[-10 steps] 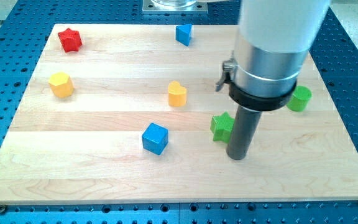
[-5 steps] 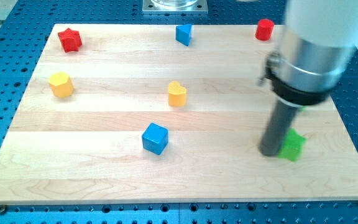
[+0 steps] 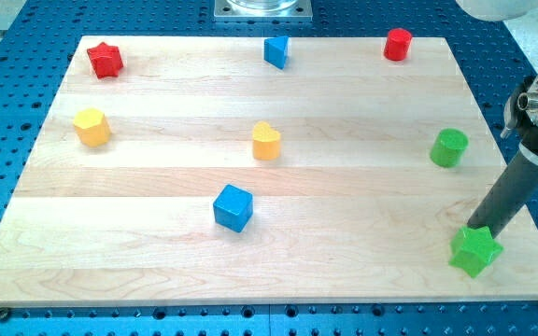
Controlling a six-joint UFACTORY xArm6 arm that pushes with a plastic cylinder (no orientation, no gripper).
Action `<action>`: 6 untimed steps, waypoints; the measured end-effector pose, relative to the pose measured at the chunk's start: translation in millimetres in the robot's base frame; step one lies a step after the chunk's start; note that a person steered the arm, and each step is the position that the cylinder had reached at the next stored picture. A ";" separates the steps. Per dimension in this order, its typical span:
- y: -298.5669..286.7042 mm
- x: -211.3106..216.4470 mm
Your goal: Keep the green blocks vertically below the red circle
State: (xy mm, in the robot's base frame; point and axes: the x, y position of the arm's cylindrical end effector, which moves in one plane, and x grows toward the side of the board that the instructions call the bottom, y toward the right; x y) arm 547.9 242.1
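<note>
The red circle (image 3: 398,44) sits near the view's top right of the wooden board. A green circle (image 3: 448,147) lies at the right side, below and a little right of the red circle. A green star (image 3: 475,250) lies near the board's bottom right corner. My tip (image 3: 475,230) touches the top edge of the green star, with the rod leaning up to the right. The tip's very end is partly hidden behind the star.
A red star (image 3: 105,59) is at the top left, a blue block (image 3: 276,50) at top centre, a yellow block (image 3: 92,127) at left, a yellow heart-like block (image 3: 266,140) in the middle, and a blue cube (image 3: 233,207) below it. The board's right edge (image 3: 516,187) is close to the rod.
My tip has swept from the board's middle to the bottom right, pushing the green star right and down with it. The red and green circles have come into view as the arm cleared them.
</note>
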 end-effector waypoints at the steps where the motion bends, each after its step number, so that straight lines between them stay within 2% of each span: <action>1: -9.5 -19.9; 3: -11.6 -44.0; 5: -12.2 -92.8; 6: -12.2 -96.2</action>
